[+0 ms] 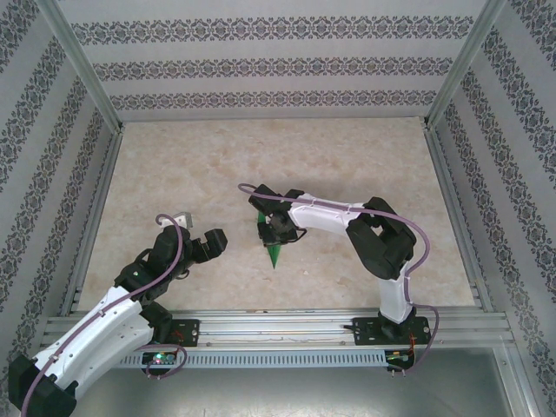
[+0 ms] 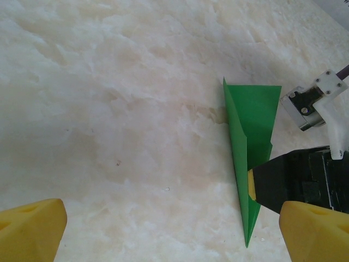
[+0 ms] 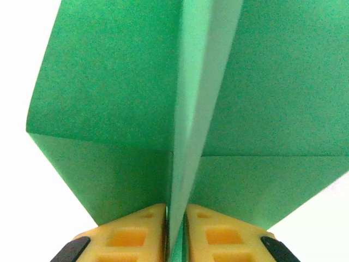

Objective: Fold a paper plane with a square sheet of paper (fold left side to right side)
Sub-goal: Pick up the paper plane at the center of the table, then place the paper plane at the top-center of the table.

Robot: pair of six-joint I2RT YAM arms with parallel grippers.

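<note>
Two yellow fingers (image 3: 131,237) of the right jaws sit closest to the right wrist camera, still closing on either side of the central upright fold of the paper plane (image 3: 109,98), so these jaws are not yet clenched on the bright green paper. From that fold, two flat green panels spread out to left and right, each crossed by a horizontal crease. In the overhead view the right arm (image 1: 347,221) reaches from its base at the near right towards the middle of the pale marbled surface (image 1: 261,165). There it is about to grip the paper plane (image 1: 273,247), a slim dart, its sharp tip pointing towards the near edge. Whether the tip touches the surface cannot be told. The left arm (image 1: 113,321) stretches from the near left corner, and its jaws stop near the plane on its left, apart from it. In the left wrist view its two yellow fingertips (image 2: 30,229) stand far apart at the bottom corners, so the left jaws are released and grasp nothing. Between them lies bare surface (image 2: 109,109), with the paper plane (image 2: 248,136) standing on edge at the right. A black, yellow-padded finger (image 2: 289,183) of the right jaws is closing beside it.
</note>
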